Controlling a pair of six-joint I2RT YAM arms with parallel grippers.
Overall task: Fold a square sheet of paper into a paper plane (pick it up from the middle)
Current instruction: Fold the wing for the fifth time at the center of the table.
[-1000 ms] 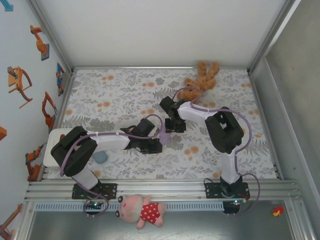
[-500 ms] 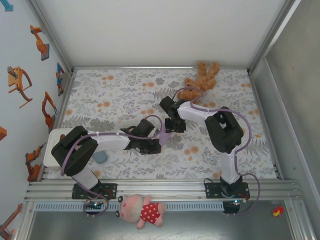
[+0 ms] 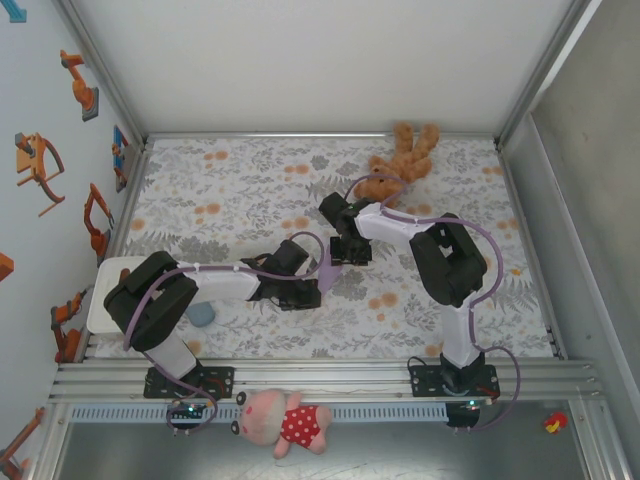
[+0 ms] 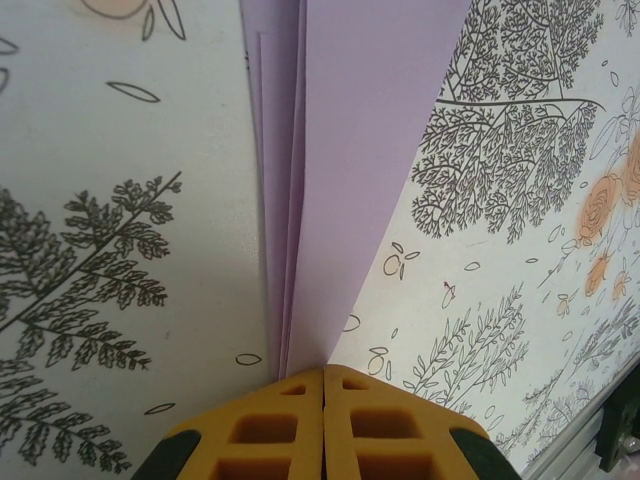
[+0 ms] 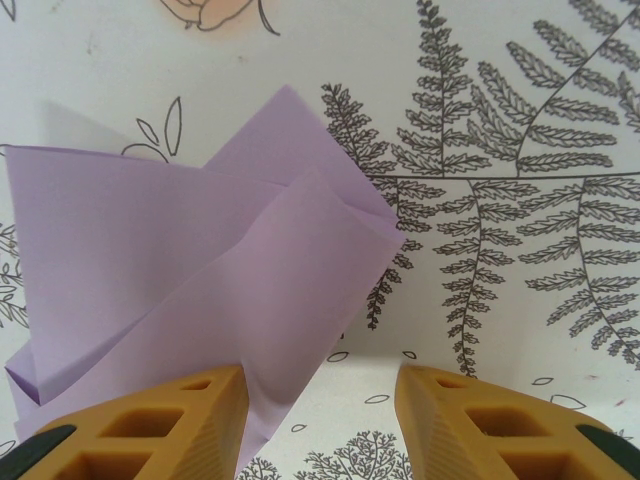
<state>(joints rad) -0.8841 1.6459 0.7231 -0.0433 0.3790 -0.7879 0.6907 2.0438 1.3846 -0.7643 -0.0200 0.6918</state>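
A: Left gripper (image 4: 323, 375) clenched on the folded paper (image 4: 350, 150), centre of the bench (image 3: 230, 190). Right gripper (image 5: 320, 385) released, just beside it.
B: Pinch seems near one end, hard to tell. A tug could slip it out or twist it crooked.

A table cloth (image 3: 230, 190) printed with grey ferns and orange flowers is spread over the table. A brown teddy bear (image 3: 400, 165) is laid at its far edge, right of centre. A white tray (image 3: 103, 290) is set at the near left corner, with a small grey-blue pad (image 3: 202, 315) near it on the cloth. A pink pig toy (image 3: 283, 421) in a red dotted dress is laid in front of the aluminium rail (image 3: 330, 378). Orange stickers (image 3: 40, 165) are seen on the left wall.
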